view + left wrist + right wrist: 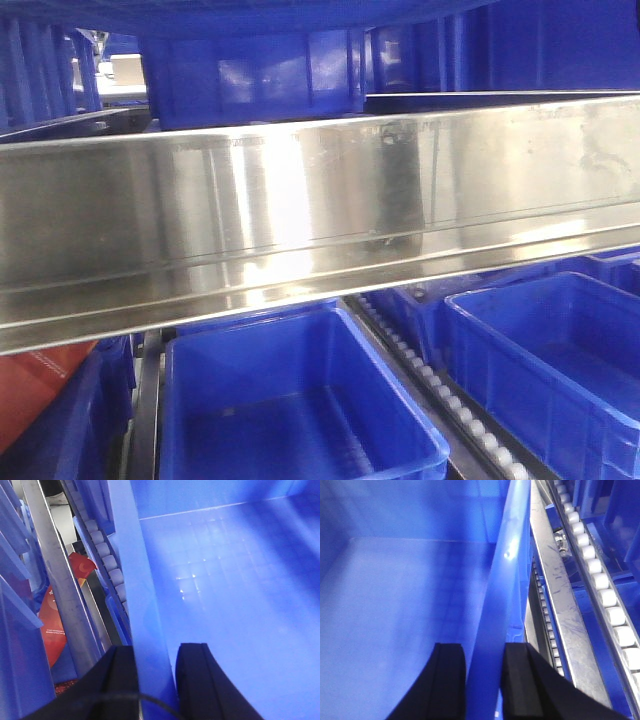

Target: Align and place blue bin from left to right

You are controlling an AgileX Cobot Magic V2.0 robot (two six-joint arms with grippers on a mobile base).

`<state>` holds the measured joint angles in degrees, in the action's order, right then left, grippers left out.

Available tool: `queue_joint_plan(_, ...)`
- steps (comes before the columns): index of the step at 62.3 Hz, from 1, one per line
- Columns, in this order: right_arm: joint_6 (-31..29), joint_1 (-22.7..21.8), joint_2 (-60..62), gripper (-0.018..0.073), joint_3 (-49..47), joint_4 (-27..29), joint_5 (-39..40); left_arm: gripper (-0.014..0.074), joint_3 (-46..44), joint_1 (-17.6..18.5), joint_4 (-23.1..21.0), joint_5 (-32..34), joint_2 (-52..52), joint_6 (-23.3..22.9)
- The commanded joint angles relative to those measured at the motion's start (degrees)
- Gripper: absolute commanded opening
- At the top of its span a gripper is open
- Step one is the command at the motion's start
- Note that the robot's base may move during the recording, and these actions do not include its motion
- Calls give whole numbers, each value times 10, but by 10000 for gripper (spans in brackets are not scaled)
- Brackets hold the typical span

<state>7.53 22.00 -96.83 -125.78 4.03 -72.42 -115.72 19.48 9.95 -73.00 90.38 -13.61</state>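
The blue bin [225, 580] fills the left wrist view, its bare floor faintly gridded. My left gripper [156, 647] is shut on its left wall, one black finger outside [117, 680] and one inside. In the right wrist view the same blue bin [395, 590] shows its inside and right rim. My right gripper [482, 646] is shut on that right wall, which stands pinched between both pads. Neither gripper appears in the front view, where an open blue bin [300, 400] sits low in the middle.
A wide steel beam [320, 210] crosses the front view. White roller tracks [105, 555] [600, 580] and steel rails run along both sides of the bin. A red object [60, 615] lies at the left. Another blue crate [560, 350] sits at the right, and more crates [260, 70] above.
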Motion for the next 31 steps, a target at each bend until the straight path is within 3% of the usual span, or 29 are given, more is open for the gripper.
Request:
queue_joint_plan(1, -16, -1, 15, -68, -8, -4, 56, -9, -8, 4, -3, 42, -13, 15)
queue_joint_plan(31, -16, -1, 15, -68, -8, -4, 56, -9, -8, 4, -3, 43, -13, 15)
